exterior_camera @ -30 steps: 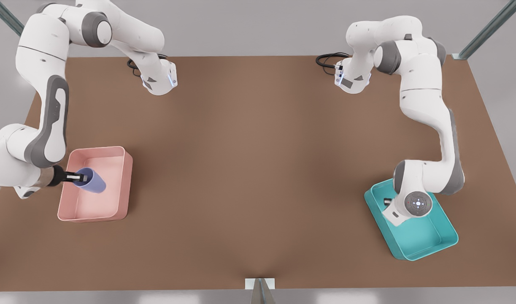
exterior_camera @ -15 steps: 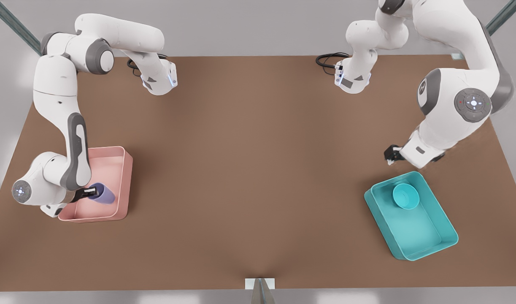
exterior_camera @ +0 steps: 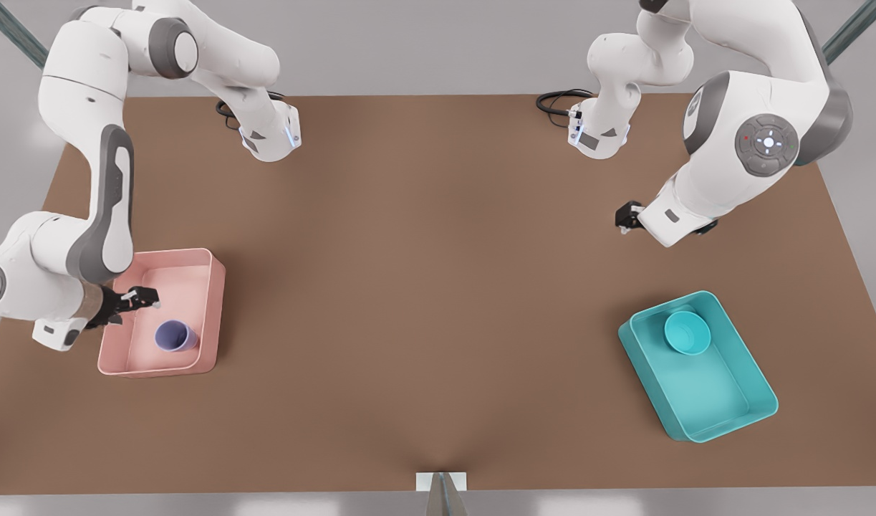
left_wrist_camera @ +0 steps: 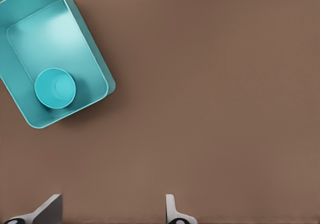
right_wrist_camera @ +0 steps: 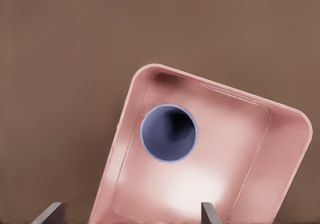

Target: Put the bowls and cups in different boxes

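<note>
The lavender cup (exterior_camera: 174,335) (right_wrist_camera: 169,133) stands upright inside the pink box (exterior_camera: 216,315) (right_wrist_camera: 225,149), near its front. My right gripper (exterior_camera: 140,297) (right_wrist_camera: 130,215) hovers open over that box's left part, just behind the cup, holding nothing. In the teal box (exterior_camera: 710,394) (left_wrist_camera: 50,33) on the front view's right, the teal bowl (exterior_camera: 687,332) (left_wrist_camera: 55,87) rests in the far corner. My left gripper (exterior_camera: 627,215) (left_wrist_camera: 110,214) hangs open and empty above bare table, well behind the teal box.
Both arm bases (exterior_camera: 269,136) (exterior_camera: 599,132) sit at the table's far edge with black cables (exterior_camera: 556,100) beside them. A small metal bracket (exterior_camera: 441,481) marks the front edge. The brown tabletop (exterior_camera: 423,287) stretches wide between the two boxes.
My right gripper has let go of the cup and drawn back; the cup went from tilted to upright in the pink box. My left gripper has moved farther from the teal box.
</note>
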You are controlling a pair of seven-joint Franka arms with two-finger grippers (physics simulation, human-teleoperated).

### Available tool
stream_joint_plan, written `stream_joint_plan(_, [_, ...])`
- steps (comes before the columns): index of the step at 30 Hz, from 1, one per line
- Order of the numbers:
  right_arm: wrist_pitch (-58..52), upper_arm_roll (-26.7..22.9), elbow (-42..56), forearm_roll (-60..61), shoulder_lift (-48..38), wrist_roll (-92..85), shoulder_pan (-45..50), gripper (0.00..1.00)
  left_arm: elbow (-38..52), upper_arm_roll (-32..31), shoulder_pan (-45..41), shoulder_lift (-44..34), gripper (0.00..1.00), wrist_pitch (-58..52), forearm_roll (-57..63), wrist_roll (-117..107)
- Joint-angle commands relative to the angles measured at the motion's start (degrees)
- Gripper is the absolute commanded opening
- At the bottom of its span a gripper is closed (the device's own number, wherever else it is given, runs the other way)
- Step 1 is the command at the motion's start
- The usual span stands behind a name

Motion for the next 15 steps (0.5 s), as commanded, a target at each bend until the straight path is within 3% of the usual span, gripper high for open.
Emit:
stream_joint_plan(1, [-18.77,0.11,5.29,-5.42,-0.03,26.55,6.15,1.00,-0.06,0.00,-0.02,-0.06,1.00,-1.86,-0.01,-2.13])
stream_joint_plan(6, [-22.93,0.02,9.96,-7.11,-4.94,27.19,6.69,1.00,-0.06,0.00,-0.02,-0.06,1.00,-2.13,-0.01,-2.13])
stream_joint_plan(10, [-21.78,0.29,1.79,-6.49,-14.70,30.44,6.08,1.00,-0.06,0.00,-0.02,0.02,1.00,-1.95,-0.01,-2.13])
stream_joint_plan(15, [-21.26,0.38,1.70,-6.93,-14.80,30.35,5.99,1.00,-0.06,0.00,-0.02,0.11,1.00,-1.95,0.08,-2.13])
